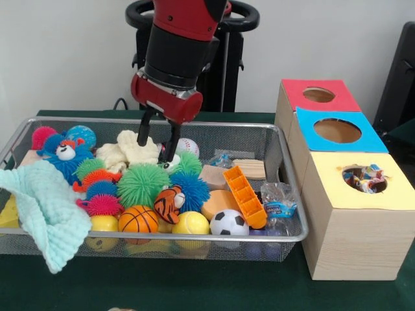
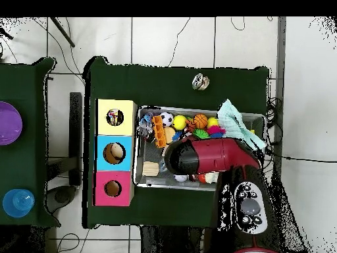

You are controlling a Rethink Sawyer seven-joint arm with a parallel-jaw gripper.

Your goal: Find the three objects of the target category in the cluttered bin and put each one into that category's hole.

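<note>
The wire mesh bin [image 1: 194,122] holds many toys and also shows in the overhead view [image 2: 136,165]. My gripper [image 1: 159,144] hangs over the bin's far middle, open and empty. Its fingertips are still above the toys, between a pale-yellow cloth [image 1: 126,150] and a white baseball [image 1: 188,146]. In the overhead view my arm [image 2: 210,155] hides the gripper. The yellow-topped box [image 1: 363,201] stands right of the bin. Crinkly multicoloured plastic wrappers lie in its round hole [image 2: 114,118]. I see more plastic wrappers among the toys in the bin.
A mint cloth [image 1: 45,207] drapes over the bin's front left rim. Spiky balls [image 1: 142,183], a basketball [image 1: 138,219], a soccer ball [image 1: 229,223], an orange plastic tray [image 1: 245,196] and wooden blocks fill the bin. The blue-topped [image 1: 337,146] and red-topped [image 1: 318,107] boxes stand behind the yellow one.
</note>
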